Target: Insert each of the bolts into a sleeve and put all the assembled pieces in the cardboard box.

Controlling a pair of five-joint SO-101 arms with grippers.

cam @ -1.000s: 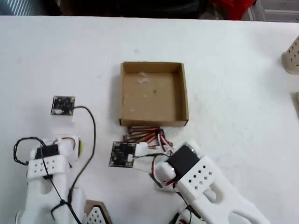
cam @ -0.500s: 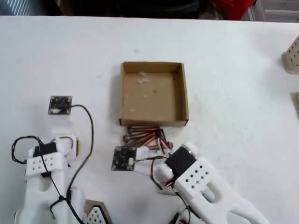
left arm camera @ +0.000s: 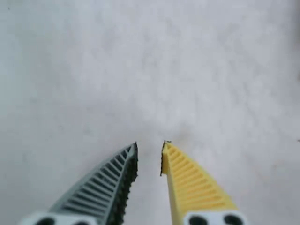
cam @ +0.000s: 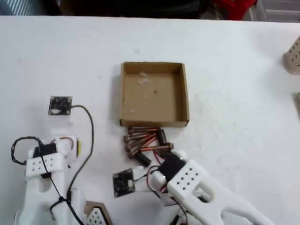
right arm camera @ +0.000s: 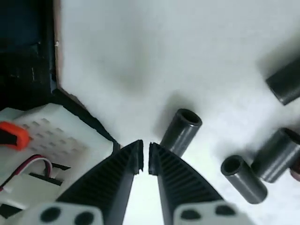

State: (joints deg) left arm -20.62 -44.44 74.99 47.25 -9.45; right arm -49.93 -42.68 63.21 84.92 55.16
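High view showed brown square cardboard box (cam: 123, 93) empty, coppery metal bolts (cam: 140, 137) heaped by its near wall. Fingers of right gripper (right arm camera: 145, 157) were almost pressed together, empty, beside black tubular sleeve (right arm camera: 181, 131); left gripper (left arm camera: 150, 152) slightly spread. Narrowed tips could knock sleeve rolling.

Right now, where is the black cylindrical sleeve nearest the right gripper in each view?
High view: black cylindrical sleeve below the copper bolts.
Right wrist view: sleeve just beyond the right gripper.
Left wrist view: left gripper over white table.
Shared landmark: the white table.
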